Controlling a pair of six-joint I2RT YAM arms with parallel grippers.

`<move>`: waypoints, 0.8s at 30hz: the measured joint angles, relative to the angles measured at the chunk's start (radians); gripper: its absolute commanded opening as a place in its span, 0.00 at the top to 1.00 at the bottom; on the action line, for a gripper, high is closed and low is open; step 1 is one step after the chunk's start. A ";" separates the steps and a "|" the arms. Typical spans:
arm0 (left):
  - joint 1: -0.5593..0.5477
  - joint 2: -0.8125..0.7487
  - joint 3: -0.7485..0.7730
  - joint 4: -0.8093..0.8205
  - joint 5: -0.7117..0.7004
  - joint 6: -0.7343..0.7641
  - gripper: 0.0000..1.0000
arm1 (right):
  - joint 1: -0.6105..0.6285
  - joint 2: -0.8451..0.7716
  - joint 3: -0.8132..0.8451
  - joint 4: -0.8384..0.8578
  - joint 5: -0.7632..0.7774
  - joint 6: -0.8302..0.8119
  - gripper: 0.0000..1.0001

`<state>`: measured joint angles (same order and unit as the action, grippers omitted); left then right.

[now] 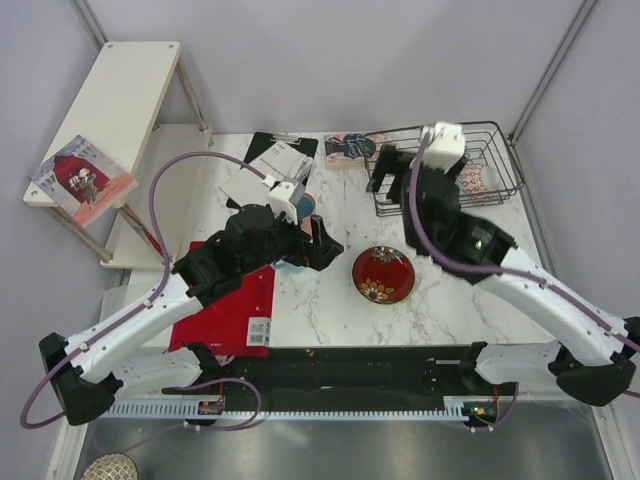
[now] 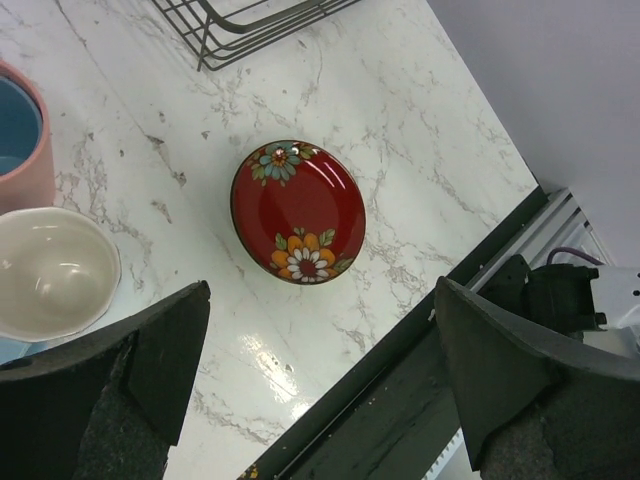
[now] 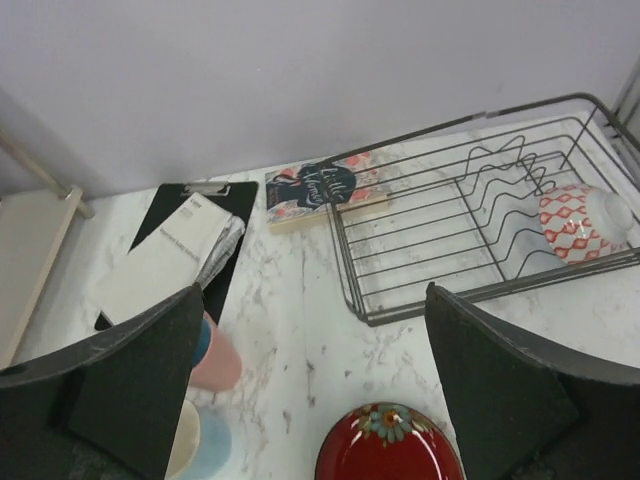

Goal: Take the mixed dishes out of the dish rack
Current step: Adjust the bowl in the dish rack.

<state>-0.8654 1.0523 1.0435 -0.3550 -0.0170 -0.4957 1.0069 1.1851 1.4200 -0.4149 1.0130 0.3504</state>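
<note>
Ease the open right gripper (image 3: 312, 300) into the right end of the dish rack (image 3: 480, 297), pinch the red-patterned bowl (image 3: 575, 222) by its rim, lift straight up; leave the open left gripper (image 2: 320, 290) outside it.

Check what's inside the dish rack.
One red-patterned dish lies at the right end of the dish rack; the other wires look bare. Its near right corner is in plain view from above.

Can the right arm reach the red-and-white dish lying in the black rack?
Probably yes. The right gripper is open near the dish rack. The red-and-white dish sits at the rack's other end with nothing covering it, and the rack is open on top.
</note>
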 measured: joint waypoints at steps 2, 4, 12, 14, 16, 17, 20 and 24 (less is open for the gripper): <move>0.000 -0.018 -0.010 -0.011 -0.006 0.000 0.01 | -0.212 0.057 0.059 -0.015 -0.165 0.050 0.02; 0.000 -0.032 -0.021 -0.014 -0.008 0.001 0.01 | -0.424 0.123 0.112 -0.024 -0.335 0.106 0.02; 0.000 -0.056 -0.046 -0.031 -0.008 0.001 0.01 | -0.823 0.405 0.232 -0.093 -0.603 0.281 0.02; 0.000 -0.066 -0.053 -0.036 -0.008 0.001 0.01 | -0.856 0.491 0.321 -0.158 -0.639 0.269 0.02; 0.000 -0.072 -0.058 -0.039 -0.008 0.001 0.01 | -0.883 0.569 0.411 -0.174 -0.661 0.251 0.02; 0.000 -0.074 -0.061 -0.041 -0.008 0.001 0.01 | -0.899 0.599 0.440 -0.176 -0.666 0.238 0.02; 0.000 -0.078 -0.069 -0.042 -0.008 0.001 0.01 | -0.934 0.644 0.452 -0.200 -0.642 0.193 0.02; 0.000 -0.078 -0.073 -0.050 -0.008 0.002 0.01 | -0.945 0.690 0.442 -0.221 -0.530 0.134 0.02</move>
<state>-0.8654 0.9741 0.9707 -0.4046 -0.0250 -0.4942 0.0616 1.8755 1.8622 -0.6357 0.4828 0.4839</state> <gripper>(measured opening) 0.993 0.982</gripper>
